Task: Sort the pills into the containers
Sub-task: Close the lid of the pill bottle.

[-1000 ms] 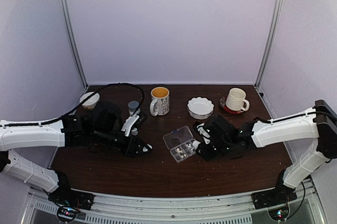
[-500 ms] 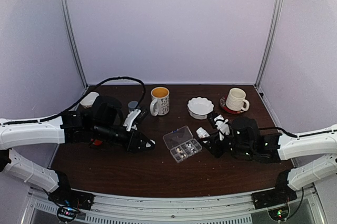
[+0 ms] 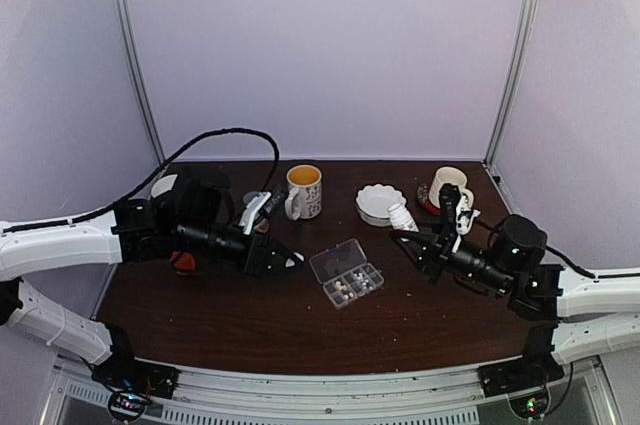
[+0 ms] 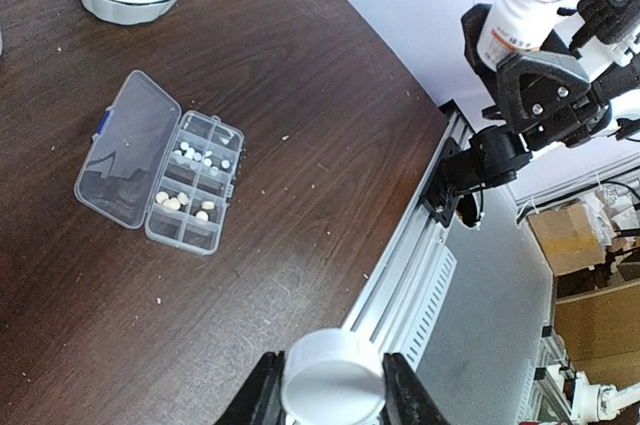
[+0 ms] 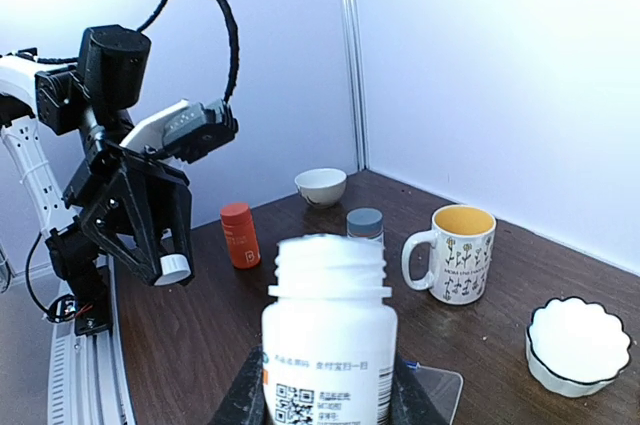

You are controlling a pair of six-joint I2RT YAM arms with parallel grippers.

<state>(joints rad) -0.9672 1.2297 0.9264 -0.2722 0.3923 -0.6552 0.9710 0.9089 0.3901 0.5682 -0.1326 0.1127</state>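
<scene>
**Left hand**: the fingers are clamped on a round white cap, one finger on each side of it. The hand hangs above the bench, clear of its surface.

**Right hand**: the fingers are clamped on the body of a white bottle. The bottle is tilted with its threaded neck uncovered and its printed label facing the wrist camera. This hand is also raised off the bench.

**Pill box**: it lies flat on the bench, ahead of and below the left hand's fingertips, between the two hands. Its clear lid is folded open and rests on the side nearer the left hand.

**Pills**: all visible pills are inside the pill box. A group of whitish pills and a group of tan pills occupy separate compartments. Other compartments show no contents. The count cannot be read.

**Other items on the bench**
- Behind the left hand, seen from the right wrist: an orange bottle, a grey-capped bottle and a small white bowl.
- Ahead of the right hand: a mug with a yellow interior and a white scalloped bowl, well apart from each other.
- Just beside the right hand in the overhead view: a cream cup on a red saucer.
</scene>
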